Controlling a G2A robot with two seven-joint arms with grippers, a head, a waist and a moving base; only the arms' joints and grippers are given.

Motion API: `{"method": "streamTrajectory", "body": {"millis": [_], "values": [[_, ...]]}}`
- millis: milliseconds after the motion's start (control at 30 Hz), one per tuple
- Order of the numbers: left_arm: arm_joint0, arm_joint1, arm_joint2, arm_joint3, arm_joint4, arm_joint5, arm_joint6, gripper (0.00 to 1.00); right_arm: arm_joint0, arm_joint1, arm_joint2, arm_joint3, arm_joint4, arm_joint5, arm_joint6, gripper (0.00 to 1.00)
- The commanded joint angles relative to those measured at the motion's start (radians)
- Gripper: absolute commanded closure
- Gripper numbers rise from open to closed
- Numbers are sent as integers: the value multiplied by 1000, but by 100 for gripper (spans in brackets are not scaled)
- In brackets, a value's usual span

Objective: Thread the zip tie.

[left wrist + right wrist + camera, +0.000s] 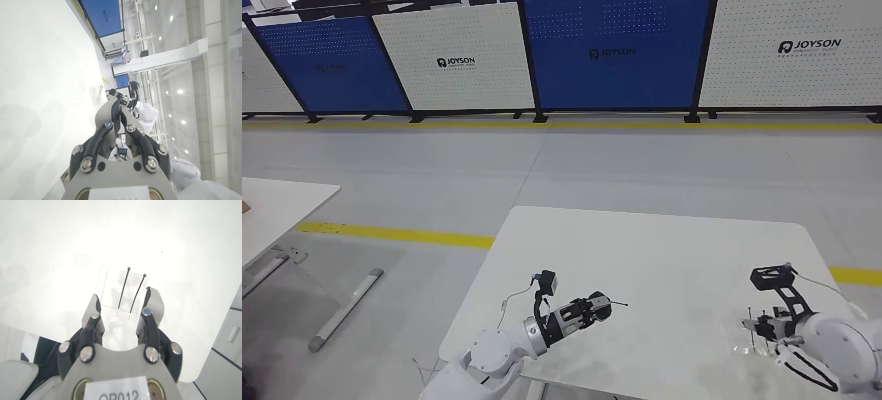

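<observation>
**LEFT PINCER CLAMPED ON ZIP TIE; RIGHT PINCER APART**

We found the left pincer [119,106] closed on a black zip tie [119,115]. The strap was pinched edge-on between the pads, with one end projecting past the tips (a thin dark line in the top view). The right pincer [122,296] stood with its fingers apart and held nothing. It hung just above a clear holder [106,287] on which two spare zip ties [123,288] lay side by side, near the edge of the table [662,260]. The two pincers were well apart, and we judged threading not yet begun.

Hazards we noted:
- The thin strap could pivot or slip between the pads.
- Its free end could flex and miss the head's slot.
- The spares lay close together, so one closure could catch both.
</observation>
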Motion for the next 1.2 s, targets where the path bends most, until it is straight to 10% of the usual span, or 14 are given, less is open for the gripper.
{"method": "streamTrajectory", "body": {"millis": [0,767,1167], "values": [[0,0,0,0,0,0,0,100,3,1,-3,4,-1,-4,8,61],[0,0,0,0,0,0,0,100,128,-5,-122,180,56,-19,38,77],[0,0,0,0,0,0,0,100,138,9,-152,211,95,64,38,84]]}}
